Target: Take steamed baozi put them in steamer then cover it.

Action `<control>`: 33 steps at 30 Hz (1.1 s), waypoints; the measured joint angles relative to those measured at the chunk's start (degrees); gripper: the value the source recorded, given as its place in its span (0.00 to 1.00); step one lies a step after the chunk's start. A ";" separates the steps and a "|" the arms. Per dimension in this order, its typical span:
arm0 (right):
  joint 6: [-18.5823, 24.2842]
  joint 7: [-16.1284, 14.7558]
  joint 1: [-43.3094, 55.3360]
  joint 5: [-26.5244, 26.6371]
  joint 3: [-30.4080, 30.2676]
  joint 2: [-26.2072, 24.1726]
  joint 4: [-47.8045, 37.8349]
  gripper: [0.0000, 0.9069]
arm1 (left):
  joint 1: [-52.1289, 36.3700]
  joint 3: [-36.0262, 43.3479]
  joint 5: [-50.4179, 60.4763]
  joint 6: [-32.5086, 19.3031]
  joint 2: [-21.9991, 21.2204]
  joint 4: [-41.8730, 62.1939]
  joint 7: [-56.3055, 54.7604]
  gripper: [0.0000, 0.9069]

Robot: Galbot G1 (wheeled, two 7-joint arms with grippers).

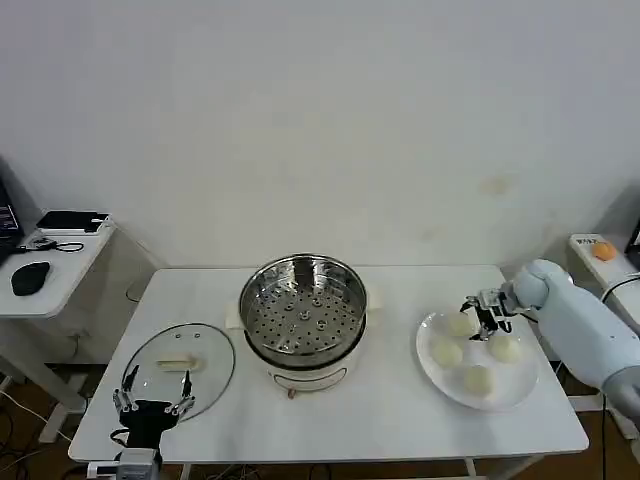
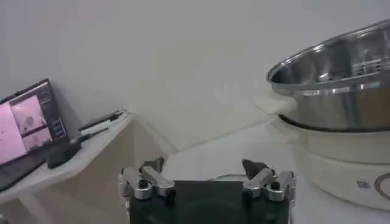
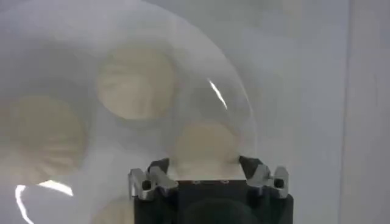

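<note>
Fingers of my right gripper [image 1: 487, 312] spread over the plate [image 1: 440, 378], nearest baozi [image 3: 206, 143] dead ahead at twelve o'clock; left gripper [image 1: 152, 397] idles, spread, by the lid [image 1: 205, 345].

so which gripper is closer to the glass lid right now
Left. The left gripper hangs open at the near rim of the glass lid. The right gripper is across the table, past the steamer, over the plate of baozi.

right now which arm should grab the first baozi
Right: the right gripper hangs open over the plate, just above a steamed baozi. The left gripper sits open by the glass lid.
</note>
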 measured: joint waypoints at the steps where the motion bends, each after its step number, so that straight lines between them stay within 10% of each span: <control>1: 0.06 -0.03 0.03 0.06 -0.11 -0.06 0.01 0.68 | 0.06 0.00 0.00 0.00 -0.02 -0.06 0.00 1.00; 33: -0.23 0.57 24.31 18.26 -18.04 -0.62 14.80 0.68 | -1.48 -0.84 -2.21 1.48 1.41 1.85 0.47 1.00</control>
